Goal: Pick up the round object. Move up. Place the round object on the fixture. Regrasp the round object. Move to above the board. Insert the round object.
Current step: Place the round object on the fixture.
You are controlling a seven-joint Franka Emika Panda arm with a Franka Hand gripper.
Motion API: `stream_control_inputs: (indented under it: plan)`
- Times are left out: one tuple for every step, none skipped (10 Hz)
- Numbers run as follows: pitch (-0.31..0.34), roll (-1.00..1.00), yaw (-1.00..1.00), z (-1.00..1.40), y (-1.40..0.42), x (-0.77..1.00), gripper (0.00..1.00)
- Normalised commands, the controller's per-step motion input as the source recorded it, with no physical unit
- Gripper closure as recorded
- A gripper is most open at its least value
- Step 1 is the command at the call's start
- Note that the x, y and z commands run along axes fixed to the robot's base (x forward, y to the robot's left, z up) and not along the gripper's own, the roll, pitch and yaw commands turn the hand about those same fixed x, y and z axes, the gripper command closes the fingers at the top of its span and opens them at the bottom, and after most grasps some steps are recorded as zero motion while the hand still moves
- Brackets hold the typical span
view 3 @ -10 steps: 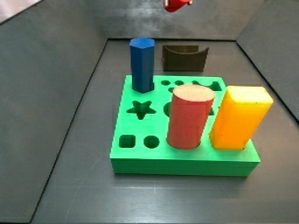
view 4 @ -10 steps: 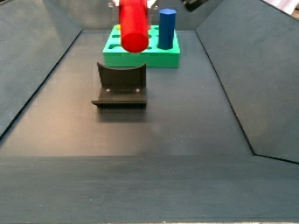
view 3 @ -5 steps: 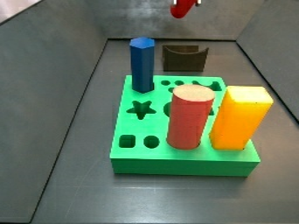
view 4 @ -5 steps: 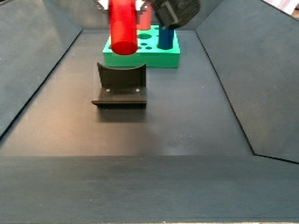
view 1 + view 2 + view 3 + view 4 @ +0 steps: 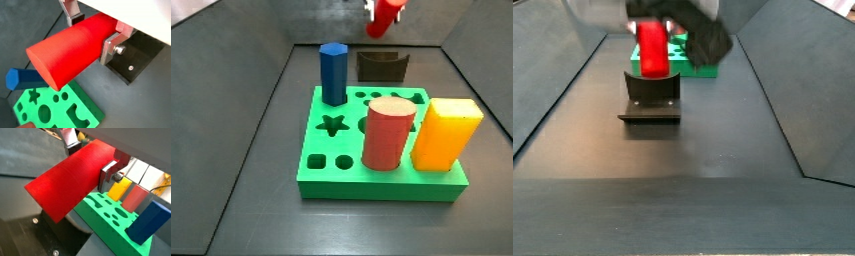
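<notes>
Over the last second the gripper [image 5: 92,26] has come down with the round object [image 5: 70,51]: in a side view the red peg [image 5: 385,16] now hangs lower and closer above the fixture [image 5: 382,66], and in a side view it has dropped in front of the board [image 5: 695,66], just over the fixture [image 5: 651,98]. Both wrist views show the silver fingers [image 5: 111,43] closed against opposite sides of the glossy red cylinder [image 5: 73,183], gripping it across its width. The peg is held in the air; contact with the fixture cannot be made out. On the green board [image 5: 378,158] stand the blue hexagonal peg [image 5: 333,72], the duller brick-red cylinder [image 5: 389,132] and a yellow-orange block [image 5: 448,133], with its star-shaped hole [image 5: 334,125] open
</notes>
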Motion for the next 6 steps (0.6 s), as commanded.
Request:
stream_control_inputs:
  plan:
    - [0.167, -0.67, -0.15, -1.0, 0.14, 0.17, 1.0]
    - [0.131, -0.45, -0.18, -1.0, 0.14, 0.18, 1.0]
    - [0.104, -0.31, -0.19, -1.0, 0.14, 0.18, 1.0]
    - [0.079, -0.24, -0.19, -1.0, 0.14, 0.19, 1.0]
    - [0.039, -0.18, -0.18, -0.89, 0.13, 0.18, 1.0]
    - [0.005, -0.17, -0.17, -0.62, 0.1, 0.14, 1.0]
